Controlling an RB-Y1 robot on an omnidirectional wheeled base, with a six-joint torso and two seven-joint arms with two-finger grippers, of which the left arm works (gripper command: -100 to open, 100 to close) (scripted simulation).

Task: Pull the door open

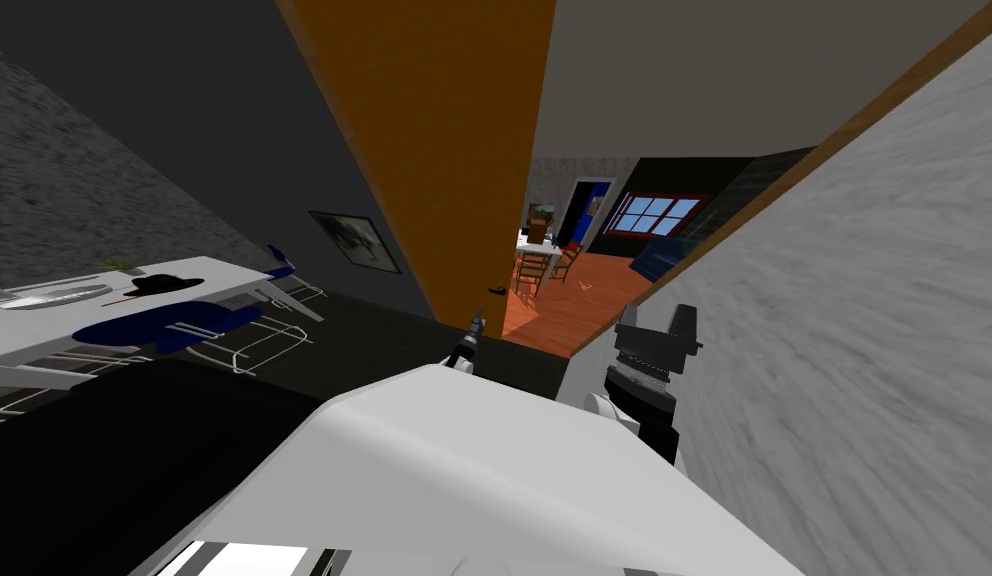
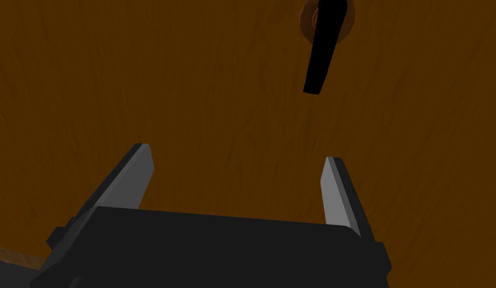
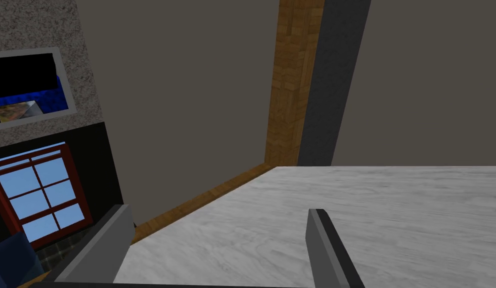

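Just beyond the left gripper [image 2: 237, 155] — fingers spread and empty, likely to take it — hangs the black handle [image 2: 322, 50] on the brown door [image 2: 192, 75].

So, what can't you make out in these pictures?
- Left wrist view: the top of the handle is cut off by the picture's edge.
- Left wrist view: it cannot be judged how far the open left gripper is from the door, since the flat brown surface gives no depth.
- Head view: the door's top is cut off by the edge.
- Head view: things on the far table are too small to name.
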